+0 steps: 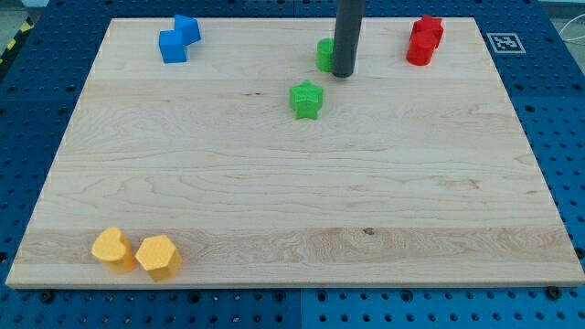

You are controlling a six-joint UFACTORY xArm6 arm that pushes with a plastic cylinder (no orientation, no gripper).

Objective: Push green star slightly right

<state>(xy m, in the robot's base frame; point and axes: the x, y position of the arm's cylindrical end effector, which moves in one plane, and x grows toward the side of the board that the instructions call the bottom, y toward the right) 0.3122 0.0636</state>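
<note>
The green star lies on the wooden board, a little above the middle of the view. My tip rests on the board up and to the right of the star, apart from it. The dark rod partly hides a second green block, whose shape I cannot make out, at the view's top centre.
Two blue blocks touch each other at the view's top left. Two red blocks stand together at the top right. Two yellow blocks sit side by side at the bottom left, near the board's edge.
</note>
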